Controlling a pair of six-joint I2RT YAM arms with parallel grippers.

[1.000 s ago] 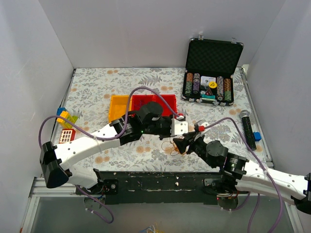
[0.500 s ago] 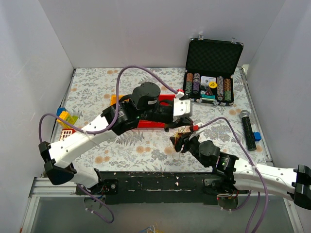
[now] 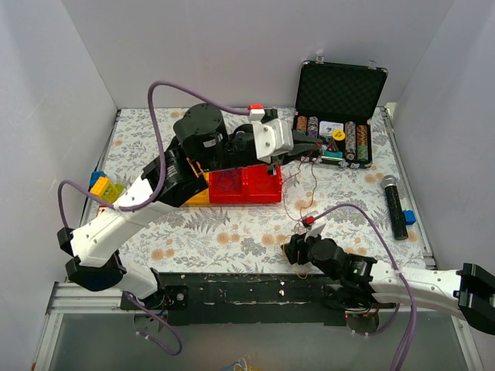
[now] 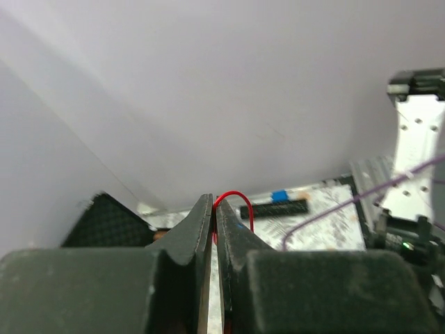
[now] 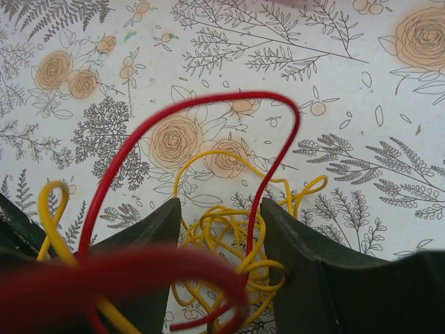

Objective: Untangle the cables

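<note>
Reaching high over the red tray (image 3: 259, 189) toward the chip case (image 3: 340, 89), the left arm holds the left gripper (image 4: 213, 200) pinched tight on one red strand (image 4: 233, 193). Thin cables (image 3: 284, 197) run down to the right gripper (image 5: 219, 209), low at the near edge. Its fingers stand half apart around one yellow tangle (image 5: 222, 240); we cannot tell whether they clamp it. A second ago we saw both grippers meeting mid-table.
</note>
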